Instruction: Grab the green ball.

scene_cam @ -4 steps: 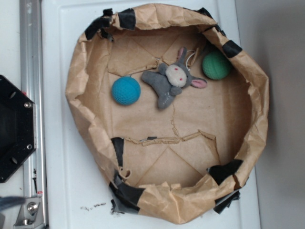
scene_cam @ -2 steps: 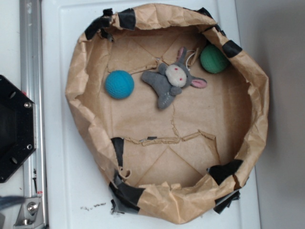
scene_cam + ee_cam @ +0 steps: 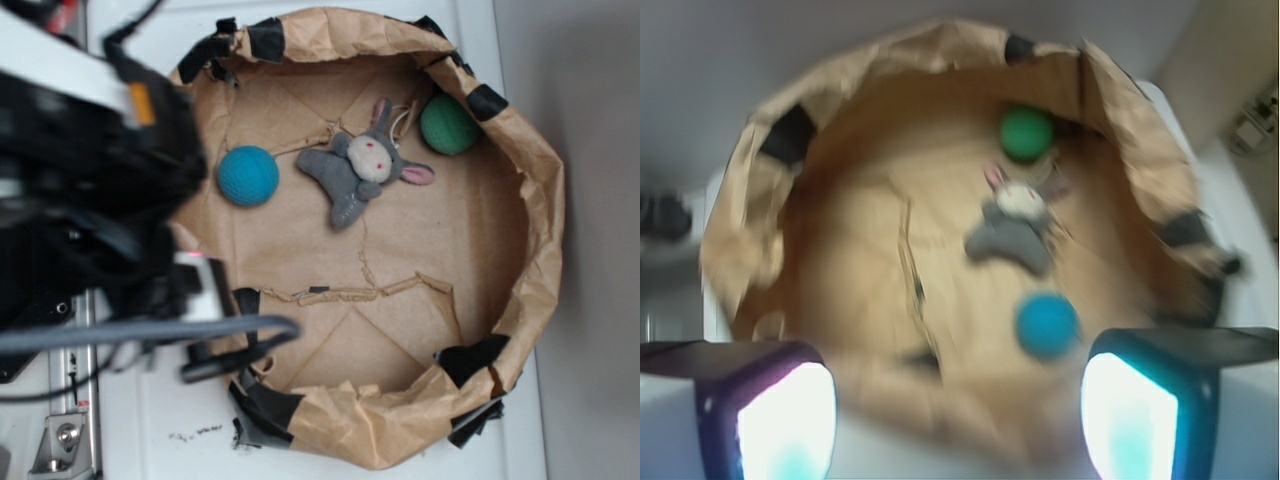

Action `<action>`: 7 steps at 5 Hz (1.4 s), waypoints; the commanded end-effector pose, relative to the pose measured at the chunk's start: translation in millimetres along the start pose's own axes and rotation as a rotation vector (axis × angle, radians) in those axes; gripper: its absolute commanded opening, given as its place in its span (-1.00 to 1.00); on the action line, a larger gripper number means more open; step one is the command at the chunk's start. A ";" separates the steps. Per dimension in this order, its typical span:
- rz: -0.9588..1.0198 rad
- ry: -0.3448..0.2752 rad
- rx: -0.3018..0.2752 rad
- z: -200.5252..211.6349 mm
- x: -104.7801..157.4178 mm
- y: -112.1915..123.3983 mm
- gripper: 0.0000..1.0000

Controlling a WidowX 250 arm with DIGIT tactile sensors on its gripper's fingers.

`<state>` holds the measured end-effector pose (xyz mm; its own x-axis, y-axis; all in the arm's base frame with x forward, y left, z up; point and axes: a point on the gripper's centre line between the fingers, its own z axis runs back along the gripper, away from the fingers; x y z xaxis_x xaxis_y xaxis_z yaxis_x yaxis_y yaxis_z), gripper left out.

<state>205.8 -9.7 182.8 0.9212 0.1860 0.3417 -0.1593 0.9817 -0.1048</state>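
Note:
The green ball (image 3: 449,124) lies at the far right inside a brown paper basin (image 3: 540,210), close against its wall. In the wrist view the green ball (image 3: 1027,133) is far ahead, beyond the plush toy. My gripper (image 3: 955,420) is open and empty, its two fingers wide apart over the basin's near rim (image 3: 740,210). In the exterior view my blurred black arm (image 3: 100,190) hangs over the basin's left edge, well away from the green ball.
A grey plush rabbit (image 3: 362,165) lies in the middle and a blue-turquoise ball (image 3: 248,176) to its left, both between me and the green ball. Black tape patches (image 3: 268,405) mark the crumpled rim. A metal rail (image 3: 60,440) runs along the left.
My arm has swung into the exterior view from the left. The green ball rolled slightly up toward the wall and the blue ball slightly left, then both stayed still.

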 end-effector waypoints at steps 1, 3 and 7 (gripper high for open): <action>0.053 -0.058 0.083 -27.1 27.2 7.0 1.00; 0.053 -0.058 0.083 -27.1 27.2 7.0 1.00; 0.084 -0.295 0.065 -89.0 33.5 25.2 1.00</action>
<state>257.0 20.7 97.5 0.7749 0.2864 0.5635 -0.2923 0.9528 -0.0823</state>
